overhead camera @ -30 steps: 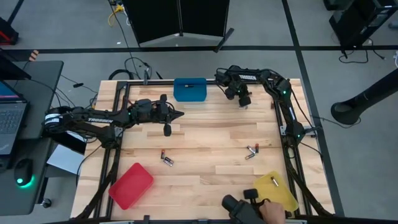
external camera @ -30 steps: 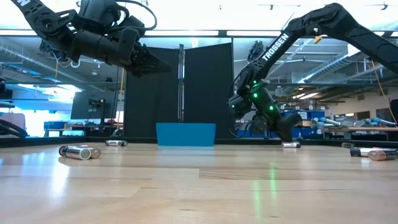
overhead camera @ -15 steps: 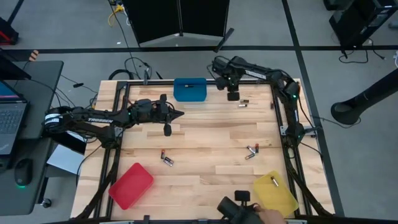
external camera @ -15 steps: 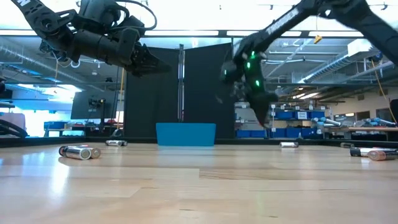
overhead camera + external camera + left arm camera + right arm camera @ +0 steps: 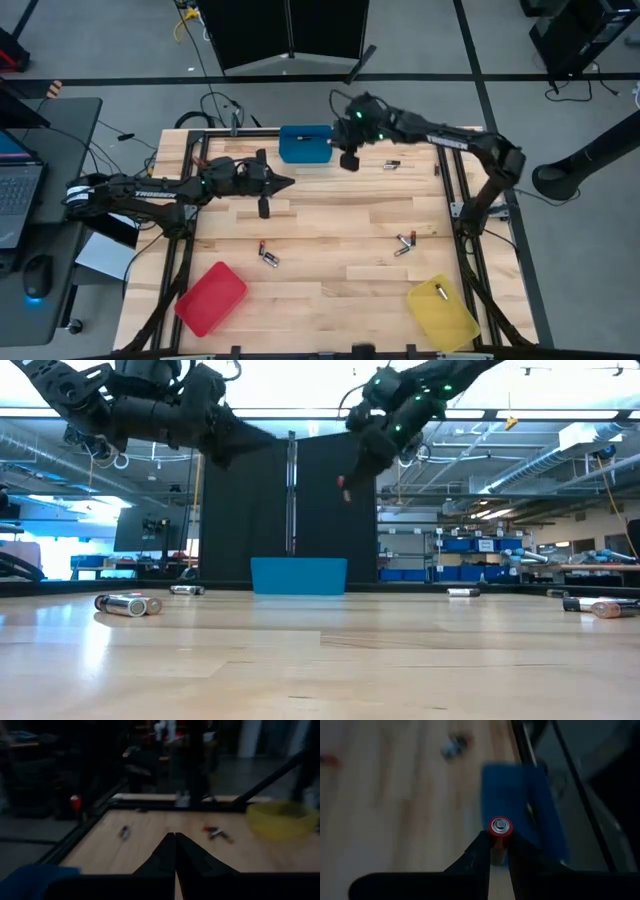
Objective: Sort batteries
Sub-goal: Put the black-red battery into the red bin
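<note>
With my right gripper [image 5: 499, 851], jaws clenched on a red-ended battery [image 5: 500, 827], beside the blue bin [image 5: 306, 144], I judge a handover to my left comes next; left gripper [image 5: 175, 852], jaws closed, waits.

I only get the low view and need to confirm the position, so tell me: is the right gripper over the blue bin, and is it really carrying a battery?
Observer: Yes, it carries one. In the right wrist view the right gripper is shut on a battery with a red end.
Operator: Is it above the bin?
Observer: From above, the gripper sits just beside the blue bin, at its right edge, not over its middle.
Operator: And the left arm?
Observer: The left gripper is shut and empty, over bare table left of centre.
</note>
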Robot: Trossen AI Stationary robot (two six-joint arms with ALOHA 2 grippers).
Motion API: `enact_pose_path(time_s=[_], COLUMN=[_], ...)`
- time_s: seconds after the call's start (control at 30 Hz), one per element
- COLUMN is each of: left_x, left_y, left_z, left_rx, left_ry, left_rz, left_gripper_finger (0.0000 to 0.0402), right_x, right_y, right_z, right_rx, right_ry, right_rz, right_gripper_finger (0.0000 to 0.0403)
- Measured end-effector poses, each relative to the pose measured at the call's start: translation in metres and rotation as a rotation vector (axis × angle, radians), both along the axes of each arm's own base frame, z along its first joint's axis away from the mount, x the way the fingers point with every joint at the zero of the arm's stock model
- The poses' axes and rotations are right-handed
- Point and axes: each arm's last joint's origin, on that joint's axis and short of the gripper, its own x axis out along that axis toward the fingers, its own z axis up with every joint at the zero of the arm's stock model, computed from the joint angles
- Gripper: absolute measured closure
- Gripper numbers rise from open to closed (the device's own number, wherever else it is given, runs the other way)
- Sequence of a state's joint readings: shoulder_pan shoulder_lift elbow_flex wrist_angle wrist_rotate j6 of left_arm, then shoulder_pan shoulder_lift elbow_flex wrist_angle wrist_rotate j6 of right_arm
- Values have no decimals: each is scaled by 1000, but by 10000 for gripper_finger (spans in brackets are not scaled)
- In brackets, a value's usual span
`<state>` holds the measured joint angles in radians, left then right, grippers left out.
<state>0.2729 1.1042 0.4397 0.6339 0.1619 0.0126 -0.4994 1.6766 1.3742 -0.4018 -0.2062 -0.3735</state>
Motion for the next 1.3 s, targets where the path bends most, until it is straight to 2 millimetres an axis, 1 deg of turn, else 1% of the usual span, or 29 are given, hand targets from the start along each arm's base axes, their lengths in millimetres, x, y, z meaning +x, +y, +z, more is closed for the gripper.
enact_pose_path(time_s=[0.17, 0.27, 0.4, 0.5, 0.57, 0.63, 0.77, 0.97, 1.1, 1.3], left_x=[0, 0, 4, 10, 12, 16, 20, 27, 38, 55], left_y=[-1, -2, -9, -17, -23, -27, -31, -31, -34, -32], left_z=[1, 0, -4, -3, -4, 1, 7, 20, 23, 22], left_rx=[-40, -47, -49, -19, -7, 10, 19, 0, -5, -15], left_ry=[-11, -7, 13, 16, 32, 18, 36, 80, 91, 134], left_rz=[-46, -51, -48, -64, -79, -69, -72, -81, -137, -153], left_gripper_finger=[392, 387, 356, 319, 294, 273, 247, 240, 240, 240], right_x=[-2, -5, -9, -8, -7, -6, -5, -5, -5, -5], right_y=[50, 79, 112, 127, 134, 138, 143, 146, 147, 148], right_z=[-16, -21, -25, -24, -24, -25, -25, -24, -23, -23], right_rx=[7, 15, 30, 42, 35, 44, 59, 61, 62, 66], right_ry=[-236, -385, -515, -532, -536, -535, -535, -546, -555, -559], right_rz=[79, 119, 190, 201, 196, 201, 200, 204, 206, 207], right_gripper_finger=[349, 349, 349, 349, 349, 349, 349, 349, 349, 349])
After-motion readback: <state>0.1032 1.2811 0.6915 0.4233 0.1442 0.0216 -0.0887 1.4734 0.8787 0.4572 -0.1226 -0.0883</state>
